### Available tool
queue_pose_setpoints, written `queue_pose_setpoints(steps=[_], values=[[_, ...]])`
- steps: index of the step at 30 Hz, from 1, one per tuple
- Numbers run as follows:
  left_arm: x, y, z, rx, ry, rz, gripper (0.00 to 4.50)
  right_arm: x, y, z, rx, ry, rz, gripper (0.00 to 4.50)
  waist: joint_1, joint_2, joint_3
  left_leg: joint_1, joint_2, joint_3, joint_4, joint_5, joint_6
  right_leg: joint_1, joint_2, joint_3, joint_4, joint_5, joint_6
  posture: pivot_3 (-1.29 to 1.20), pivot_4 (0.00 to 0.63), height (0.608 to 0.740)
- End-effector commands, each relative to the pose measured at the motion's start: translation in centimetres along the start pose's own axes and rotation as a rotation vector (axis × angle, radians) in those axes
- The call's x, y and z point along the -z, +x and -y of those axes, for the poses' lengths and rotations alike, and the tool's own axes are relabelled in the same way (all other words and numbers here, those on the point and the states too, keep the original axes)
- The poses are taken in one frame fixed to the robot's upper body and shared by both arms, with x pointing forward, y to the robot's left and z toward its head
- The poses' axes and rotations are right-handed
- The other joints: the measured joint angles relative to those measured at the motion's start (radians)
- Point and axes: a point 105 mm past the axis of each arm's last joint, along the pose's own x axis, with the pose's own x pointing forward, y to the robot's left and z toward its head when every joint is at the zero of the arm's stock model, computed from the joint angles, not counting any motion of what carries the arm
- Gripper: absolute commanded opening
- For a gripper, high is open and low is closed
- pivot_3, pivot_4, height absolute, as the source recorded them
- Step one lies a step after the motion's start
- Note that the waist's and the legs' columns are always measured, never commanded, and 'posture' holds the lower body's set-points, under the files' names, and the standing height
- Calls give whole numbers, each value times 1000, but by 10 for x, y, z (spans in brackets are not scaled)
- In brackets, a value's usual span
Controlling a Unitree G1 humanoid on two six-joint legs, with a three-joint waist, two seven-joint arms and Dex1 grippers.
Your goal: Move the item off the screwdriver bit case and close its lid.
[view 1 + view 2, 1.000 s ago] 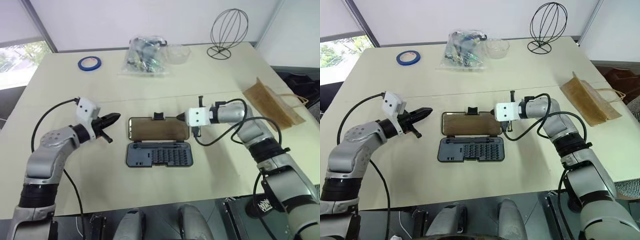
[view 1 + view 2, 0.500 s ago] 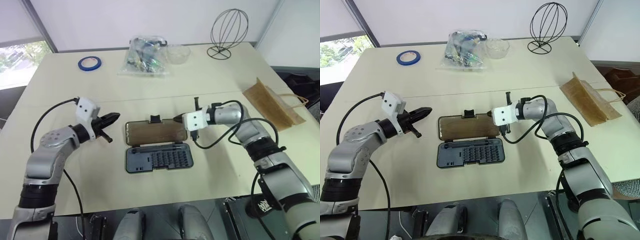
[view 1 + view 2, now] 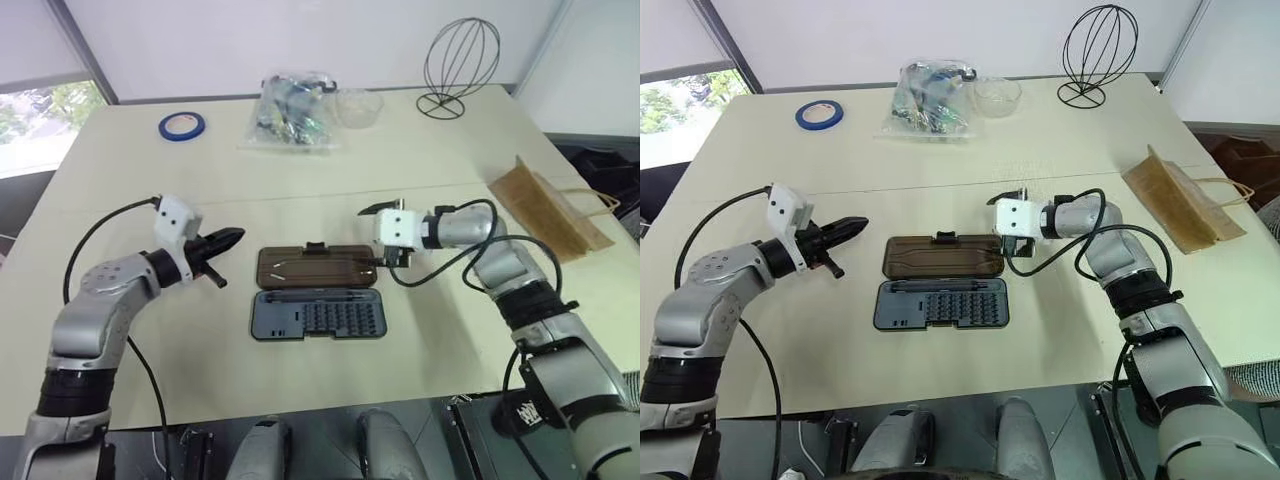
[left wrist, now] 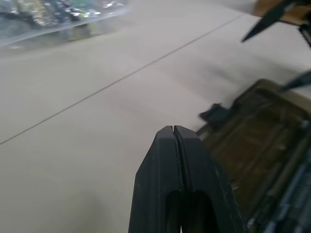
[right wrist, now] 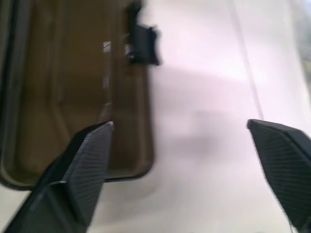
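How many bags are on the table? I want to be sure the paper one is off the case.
2. The brown paper bag lies near the table's right edge, well apart from the case. A clear plastic bag sits at the far side, beside the glass bowl.

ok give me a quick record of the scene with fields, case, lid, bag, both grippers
case: screwdriver bit case mid-table, tray of bits exposed
lid: lid folded back flat behind the tray, not closed
bag: paper bag lying apart near the table's right edge
left gripper: left gripper shut, left of the lid, holding nothing
right gripper: right gripper open, at the lid's right end
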Motion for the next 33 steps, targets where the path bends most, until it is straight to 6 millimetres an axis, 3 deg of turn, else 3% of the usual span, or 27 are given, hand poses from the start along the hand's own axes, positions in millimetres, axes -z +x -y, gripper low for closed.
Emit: queue_pose_setpoints(steps=[1,5,10,15,33], values=[[-25,-2,18,123,11,53,0,-23,-19,23,116,107,79,4460,0,0,0,0,0,0,0,0,0,0,0,0,0,0,0,0,150,740],[-27,-2,35,227,-14,23,0,-29,-26,25,167,191,88,4460,1,0,0,0,0,0,0,0,0,0,0,0,0,0,0,0,150,740],[3,-6,68,389,-44,-106,0,-30,-27,17,184,222,73,4460,-1,0,0,0,0,0,0,0,0,0,0,0,0,0,0,0,150,740],[25,-17,86,505,-63,-209,0,-26,-25,11,191,241,45,4460,0,0,0,0,0,0,-1,0,0,-1,0,1,1,0,0,0,150,740],[81,-19,69,448,60,-339,0,-44,-12,6,122,233,68,4460,2,0,0,0,0,0,-1,0,0,0,0,1,1,0,0,0,150,740]])
